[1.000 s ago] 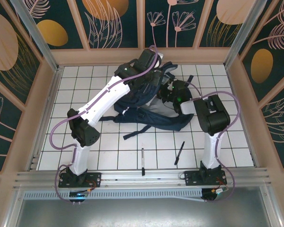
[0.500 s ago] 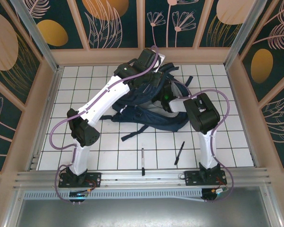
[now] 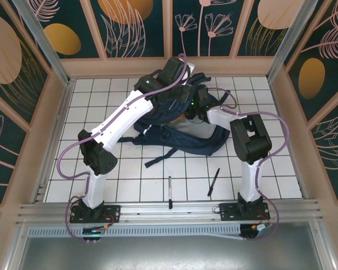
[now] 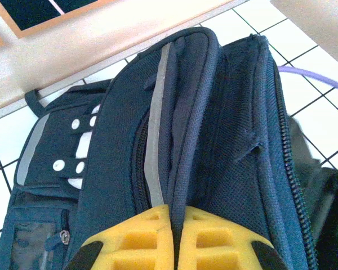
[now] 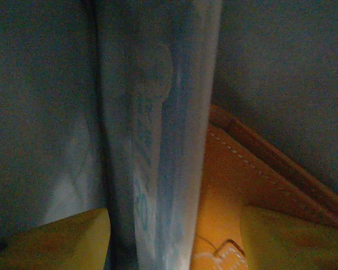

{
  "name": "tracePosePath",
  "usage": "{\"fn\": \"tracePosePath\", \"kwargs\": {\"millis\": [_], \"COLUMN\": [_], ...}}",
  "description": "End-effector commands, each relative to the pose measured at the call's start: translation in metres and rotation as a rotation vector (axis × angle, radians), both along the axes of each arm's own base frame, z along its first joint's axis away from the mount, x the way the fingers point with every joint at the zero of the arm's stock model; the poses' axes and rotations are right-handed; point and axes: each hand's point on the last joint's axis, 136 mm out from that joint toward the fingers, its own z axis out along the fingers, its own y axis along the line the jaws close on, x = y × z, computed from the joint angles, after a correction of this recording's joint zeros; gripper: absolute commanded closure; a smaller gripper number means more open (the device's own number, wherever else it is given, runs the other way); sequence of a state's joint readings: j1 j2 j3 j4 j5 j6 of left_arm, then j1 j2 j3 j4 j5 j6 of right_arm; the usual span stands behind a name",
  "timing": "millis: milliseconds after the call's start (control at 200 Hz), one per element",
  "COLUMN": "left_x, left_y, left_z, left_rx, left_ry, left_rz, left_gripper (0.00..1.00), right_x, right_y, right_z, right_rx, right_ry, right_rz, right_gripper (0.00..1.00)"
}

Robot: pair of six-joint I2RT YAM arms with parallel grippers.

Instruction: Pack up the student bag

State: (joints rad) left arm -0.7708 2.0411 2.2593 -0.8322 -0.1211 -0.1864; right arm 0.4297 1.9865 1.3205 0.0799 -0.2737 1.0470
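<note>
Up on the overhead cam, one student bag [image 3: 183, 138] lies toward the far middle of the white-tiled desk [image 3: 129, 174]. The left arm [image 3: 127, 115] and right arm [image 3: 250, 140] both reach onto its far end. Two pens sit on the near tiles, well apart from the bag: one [image 3: 169, 192] lies straight, the other [image 3: 213, 181] tilted.

Left wrist cam next. The left hand [image 4: 172, 228] is closed tight, its yellow fingers [image 4: 129, 239] pinched together on a fold of the navy fabric, right where a grey reflective stripe [image 4: 155, 140] runs down. Off to the left is a white patch [image 4: 73, 152] with a few round dots, and a zipper [image 4: 290, 185] runs along the right side.

Right wrist cam is dim, pretty much all dark fabric. The right hand [image 5: 174, 216] has its fingers [image 5: 50, 242] standing well apart, with no grip on anything. One pale blue flat thing [image 5: 158, 129] stands on edge between them, close to the left-side finger. It has faint print, too blurry to read. One tan piece with white stitching [image 5: 242, 169] sits just beside it.
</note>
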Motion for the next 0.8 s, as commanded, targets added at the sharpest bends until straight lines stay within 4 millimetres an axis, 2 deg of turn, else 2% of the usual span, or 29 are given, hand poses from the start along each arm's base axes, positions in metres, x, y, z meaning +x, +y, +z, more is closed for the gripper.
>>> {"fn": "tracePosePath", "kwargs": {"millis": [0, 145, 215, 300, 340, 405, 425, 500, 556, 616, 671, 731, 796], "left_x": [-0.003, -0.006, -0.006, -0.011, -0.016, -0.028, -0.031, -0.033, -0.035, -0.037, -0.032, -0.023, -0.018], "left_y": [0.003, -0.007, -0.010, -0.021, -0.029, -0.043, -0.046, -0.039, -0.029, -0.015, 0.008, 0.038, 0.072], "left_z": [0.057, 0.023, 0.005, -0.018, -0.029, -0.043, -0.045, -0.044, -0.037, -0.028, -0.028, -0.043, -0.072], "left_rx": [-0.105, -0.088, -0.071, -0.070, -0.081, -0.105, -0.107, -0.103, -0.135, -0.195, -0.249, -0.287, -0.271], "left_ry": [-0.130, -0.061, -0.029, 0.029, 0.068, 0.139, 0.156, 0.176, 0.177, 0.192, 0.227, 0.284, 0.330], "left_rz": [0.000, -0.040, -0.045, -0.103, -0.150, -0.235, -0.251, -0.240, -0.243, -0.243, -0.183, -0.098, -0.017], "left_gripper": [1.00, 1.00, 1.00, 0.96, 0.92, 0.75, 0.73, 0.67, 0.52, 0.39, 0.34, 0.33, 0.33], "right_x": [-0.020, -0.055, -0.078, -0.106, -0.118, -0.134, -0.138, -0.152, -0.160, -0.166, -0.169, -0.173, -0.178], "right_y": [-0.017, -0.048, -0.070, -0.100, -0.115, -0.140, -0.147, -0.169, -0.178, -0.179, -0.168, -0.145, -0.116], "right_z": [0.022, 0.037, 0.037, 0.037, 0.036, 0.037, 0.038, 0.045, 0.052, 0.062, 0.072, 0.075, 0.069], "right_rx": [-0.023, -0.099, -0.138, -0.129, -0.122, -0.138, -0.150, -0.214, -0.274, -0.328, -0.337, -0.352, -0.371], "right_ry": [-0.022, -0.069, -0.061, -0.049, -0.040, -0.045, -0.049, -0.064, -0.083, -0.113, -0.161, -0.196, -0.197], "right_rz": [0.050, 0.073, 0.060, 0.027, 0.005, -0.031, -0.041, -0.054, -0.042, 0.014, 0.106, 0.230, 0.358], "right_gripper": [0.38, 0.38, 0.33, 0.32, 0.33, 0.34, 0.34, 0.35, 0.35, 0.36, 0.36, 0.36, 0.36]}}
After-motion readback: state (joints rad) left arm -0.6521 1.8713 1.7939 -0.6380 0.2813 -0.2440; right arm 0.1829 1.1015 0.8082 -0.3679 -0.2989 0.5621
